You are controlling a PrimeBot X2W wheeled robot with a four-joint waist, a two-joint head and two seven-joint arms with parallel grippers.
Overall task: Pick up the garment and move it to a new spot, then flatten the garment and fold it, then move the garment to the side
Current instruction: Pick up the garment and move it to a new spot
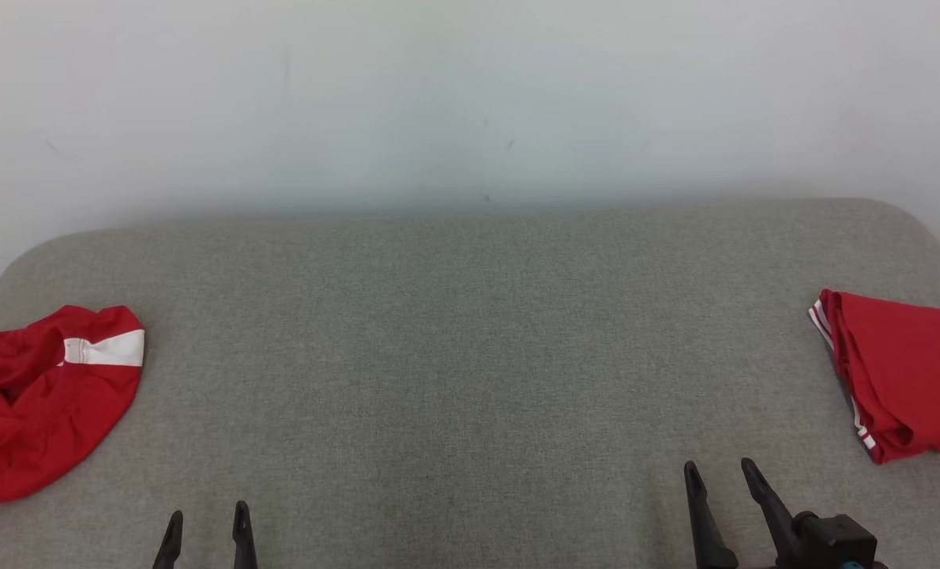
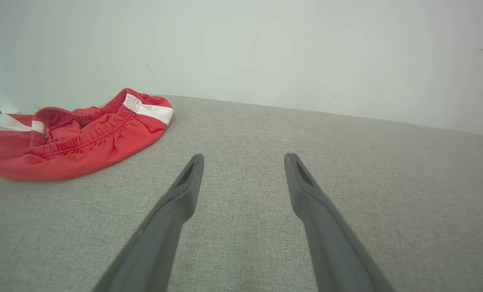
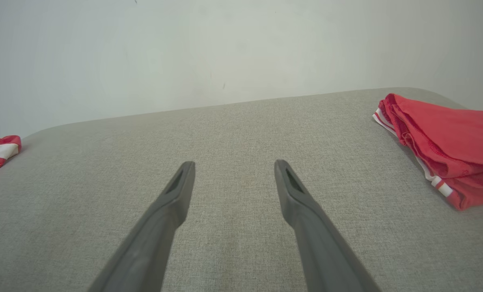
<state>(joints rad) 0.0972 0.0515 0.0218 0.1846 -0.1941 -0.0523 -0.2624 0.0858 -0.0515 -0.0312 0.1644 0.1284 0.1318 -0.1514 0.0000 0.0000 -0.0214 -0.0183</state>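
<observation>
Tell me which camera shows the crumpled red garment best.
The left wrist view: the crumpled garment lies close and nearly whole, elastic waistband plain. The head view cuts it at the left edge; the right wrist view catches one far corner.

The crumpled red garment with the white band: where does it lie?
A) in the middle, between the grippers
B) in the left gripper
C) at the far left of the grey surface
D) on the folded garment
C: the crumpled red garment lies at the grey surface's left end, apart from the left gripper.
</observation>
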